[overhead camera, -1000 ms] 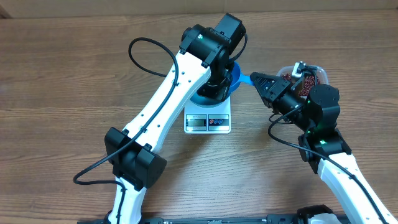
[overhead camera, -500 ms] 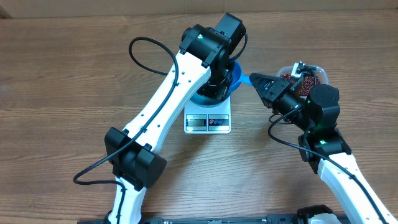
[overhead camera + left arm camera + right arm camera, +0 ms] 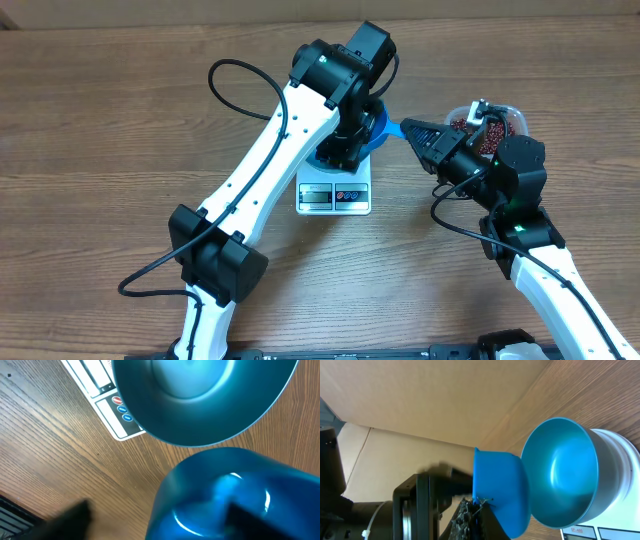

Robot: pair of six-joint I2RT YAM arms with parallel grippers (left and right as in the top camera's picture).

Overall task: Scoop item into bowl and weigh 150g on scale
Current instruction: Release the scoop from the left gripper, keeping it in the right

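Start at the right gripper [image 3: 412, 130]: shut hard on the handle of the small blue plastic scoop [image 3: 500, 491], fingers pinched with no gap to speak of. Out from the fingertips, the scoop's cup, with something dark and grainy at its near lip, too blurred to call. Next outward, just beside the cup and perhaps touching at the rim: the round, deep teal-blue bowl [image 3: 565, 470], upright, empty so far as seen, standing on the small flat white square scale [image 3: 335, 196]. So, from this gripper, bowl to the robot's left, on the line of the scoop's long axis, handle to cup pointing straight at it. Back on the far right, well apart from the bowl: the clear rounded plastic tub [image 3: 512, 112], holding the small dark red-brown beans [image 3: 466, 122] in a loose heap.

Over at the left gripper [image 3: 342, 155]: spread wide, gripping nothing, hanging over the bowl, with the scoop at the lower edge of its wrist view. Nearer of the two to the bowl, then, but empty; better to leave the pouring to the right. Likely next: carry the cup over the rim and roll the wrist. Risk, by judgement: crowding under the left fingers and spilling beans onto the wood.
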